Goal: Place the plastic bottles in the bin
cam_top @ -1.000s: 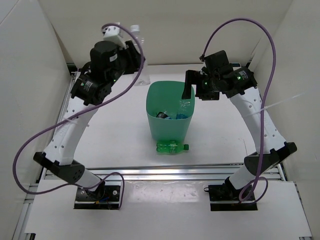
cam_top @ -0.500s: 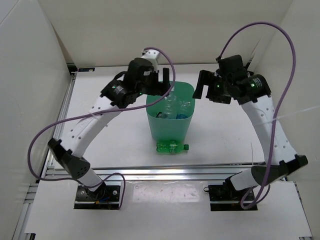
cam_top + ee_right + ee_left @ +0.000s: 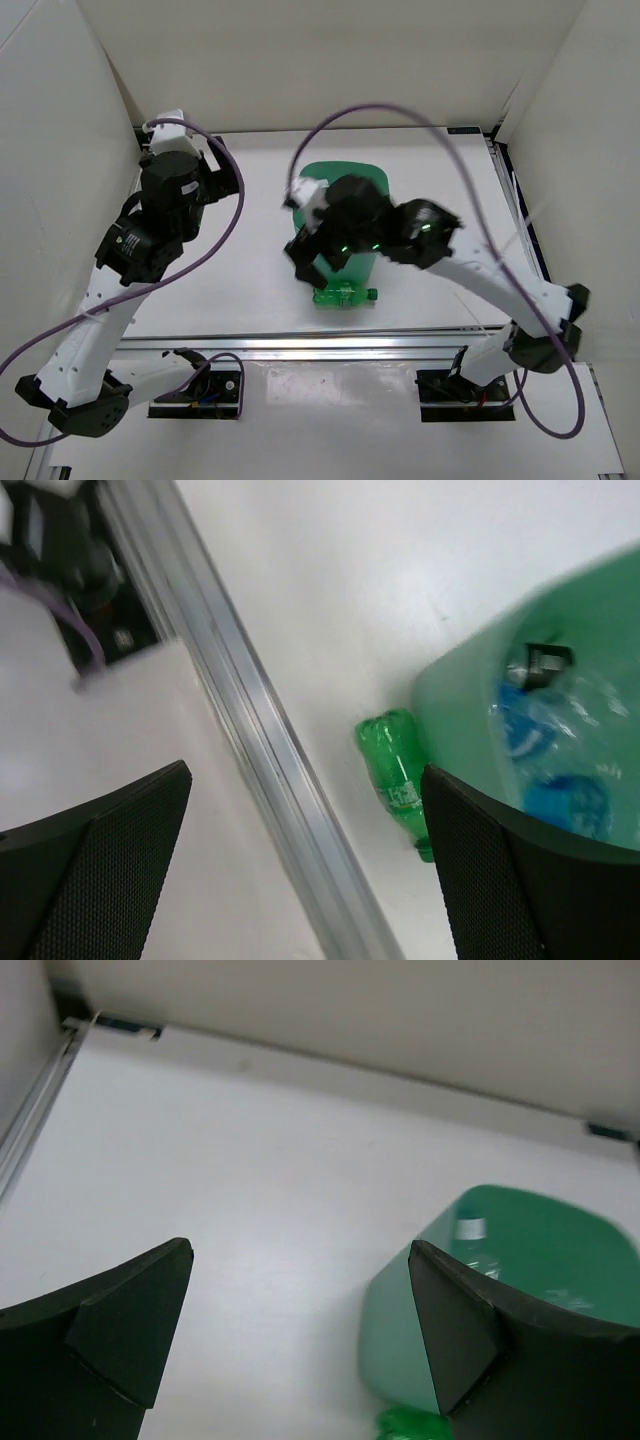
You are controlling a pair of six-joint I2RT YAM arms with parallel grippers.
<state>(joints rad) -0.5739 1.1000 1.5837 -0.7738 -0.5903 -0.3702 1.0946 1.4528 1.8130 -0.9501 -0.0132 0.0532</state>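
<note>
The green bin (image 3: 347, 174) stands mid-table, largely covered by my right arm. Clear bottles with blue labels (image 3: 560, 798) lie inside it, and one capped bottle (image 3: 470, 1230) shows in the left wrist view. A translucent green bottle (image 3: 345, 295) lies on its side on the table against the bin's near wall. My right gripper (image 3: 312, 262) hangs open over the bin's near-left corner, just above and left of the green bottle (image 3: 395, 780), with nothing between its fingers. My left gripper (image 3: 205, 170) is open and empty, well left of the bin (image 3: 520, 1260).
An aluminium rail (image 3: 270, 780) runs along the table's near edge, close to the green bottle. White enclosure walls (image 3: 60, 150) stand on the left, back and right. Purple cables (image 3: 380, 110) loop above both arms. The left arm's base (image 3: 70, 560) sits beyond the rail.
My left gripper opened over the bin, dropped a clear bottle in, then drew back to the left. My right arm swung from the bin's right side across to its near-left corner.
</note>
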